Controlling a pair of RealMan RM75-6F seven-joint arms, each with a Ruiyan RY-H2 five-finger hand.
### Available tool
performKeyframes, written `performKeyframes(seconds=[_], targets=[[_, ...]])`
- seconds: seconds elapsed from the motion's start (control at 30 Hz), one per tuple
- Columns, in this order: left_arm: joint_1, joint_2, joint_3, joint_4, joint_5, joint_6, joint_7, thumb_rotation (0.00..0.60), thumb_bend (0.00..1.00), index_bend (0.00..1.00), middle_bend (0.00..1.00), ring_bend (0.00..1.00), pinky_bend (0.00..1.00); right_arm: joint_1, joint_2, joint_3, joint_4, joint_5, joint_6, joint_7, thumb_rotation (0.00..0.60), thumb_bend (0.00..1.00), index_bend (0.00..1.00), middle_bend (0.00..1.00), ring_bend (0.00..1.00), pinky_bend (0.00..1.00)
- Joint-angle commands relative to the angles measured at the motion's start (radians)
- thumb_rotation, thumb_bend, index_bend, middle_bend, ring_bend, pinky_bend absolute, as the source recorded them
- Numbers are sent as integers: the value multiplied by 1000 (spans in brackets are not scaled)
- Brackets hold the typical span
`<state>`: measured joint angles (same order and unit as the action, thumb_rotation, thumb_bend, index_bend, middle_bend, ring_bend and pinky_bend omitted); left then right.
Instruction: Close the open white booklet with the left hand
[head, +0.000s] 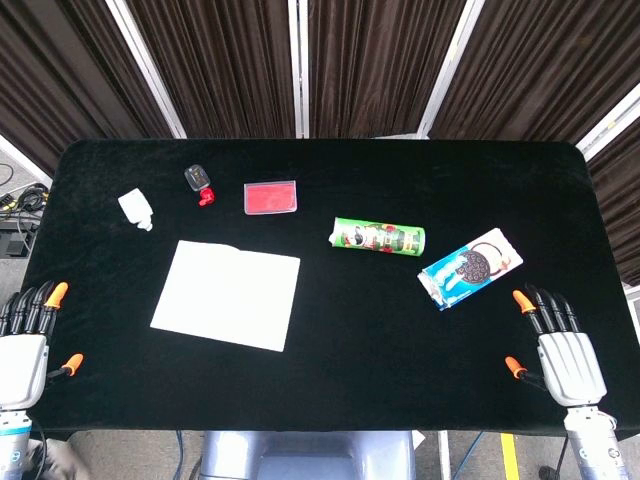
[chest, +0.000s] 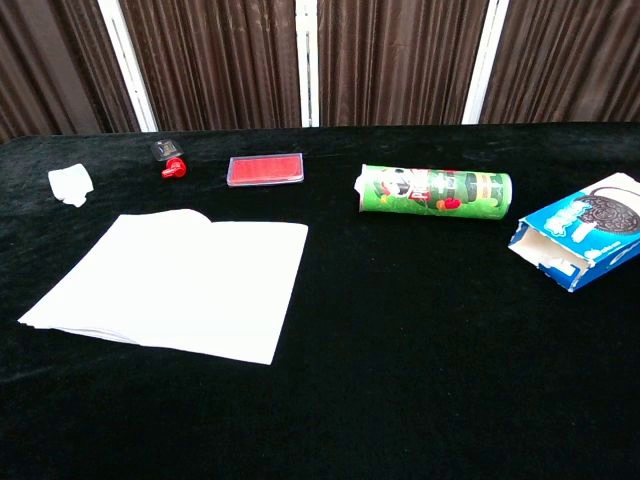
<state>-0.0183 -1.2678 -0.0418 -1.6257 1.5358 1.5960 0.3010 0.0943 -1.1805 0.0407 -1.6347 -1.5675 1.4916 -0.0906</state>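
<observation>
The white booklet (head: 228, 294) (chest: 175, 280) lies flat on the black table (head: 330, 390), left of centre, its pages facing up. My left hand (head: 24, 345) is held above the table's near left edge, well left of the booklet, fingers apart and holding nothing. At the near right edge my right hand (head: 560, 345) is held flat in the air with fingers spread, also empty. Neither hand shows in the chest view.
Behind the booklet are a small white bottle (head: 136, 209) (chest: 70, 184), a red-capped clear bottle (head: 200, 184) (chest: 170, 158) and a red flat case (head: 270, 197) (chest: 265, 169). A green snack tube (head: 378, 238) (chest: 435, 192) lies at centre, an open blue cookie box (head: 470, 266) (chest: 585, 228) to its right.
</observation>
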Motion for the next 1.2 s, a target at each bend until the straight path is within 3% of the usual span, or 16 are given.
performKeyframes(seconds=[0.03,0.9,1.2], targets=[[0,-1,1,0,2,1,2,600,128,0,0,0,0,-1,4,3,-1,1,4,4,600,85,0,0,0,0],[-8,-8,4,1,-1,-15,9,600,128,0,0,0,0,-5,15,6,-10,5,10,19,600,85,0,0,0,0],[-52,-42,-2,25,-30,-100,52,600,130,0,0,0,0,-4,15,5,-15,9,3,17,600,85,0,0,0,0]])
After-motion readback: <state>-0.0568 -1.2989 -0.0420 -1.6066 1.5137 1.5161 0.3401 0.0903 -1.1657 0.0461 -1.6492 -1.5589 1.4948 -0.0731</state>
